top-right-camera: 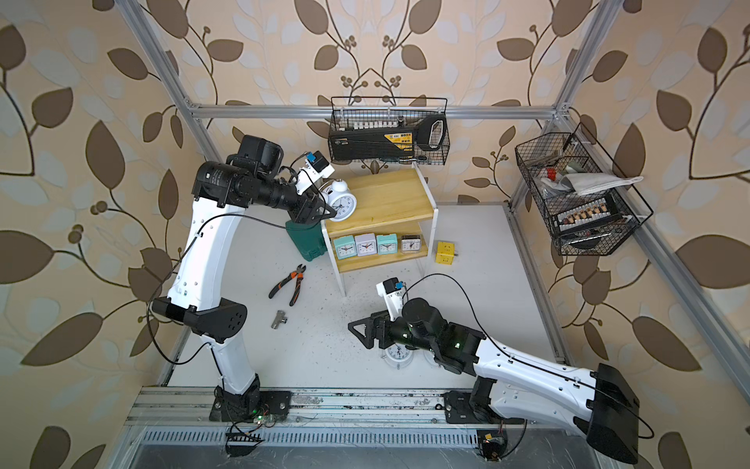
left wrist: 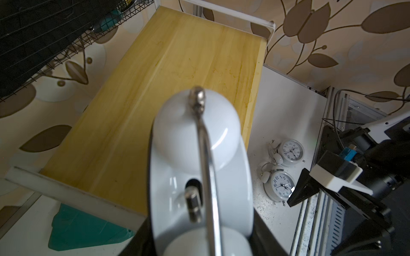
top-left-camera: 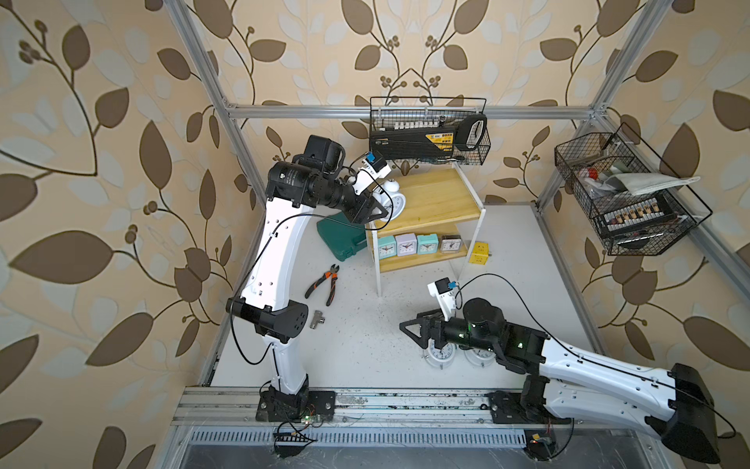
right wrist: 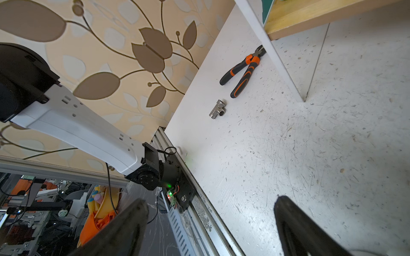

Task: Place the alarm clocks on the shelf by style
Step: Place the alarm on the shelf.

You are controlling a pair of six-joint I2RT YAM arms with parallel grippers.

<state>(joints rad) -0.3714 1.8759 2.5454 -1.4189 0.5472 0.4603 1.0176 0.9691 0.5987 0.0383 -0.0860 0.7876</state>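
The left gripper (top-right-camera: 326, 211) was clamped on a white twin-bell clock (top-right-camera: 342, 205) over the top board of the shelf (top-right-camera: 389, 195); the right gripper (top-right-camera: 362, 331) stood spread and empty. Four square clocks (top-right-camera: 367, 245) lined the lower board. Only the left wrist view showed readable dial numerals on two twin-bell clocks (left wrist: 280, 185) lying on the surface (left wrist: 286, 106).

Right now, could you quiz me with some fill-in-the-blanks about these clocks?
The left gripper holds a round clock over the ____ board of the shelf.
____ square clocks stand on the lower board.
____ twin-bell clocks lie on the table.
The right gripper is ____.
Missing: top; four; two; open.
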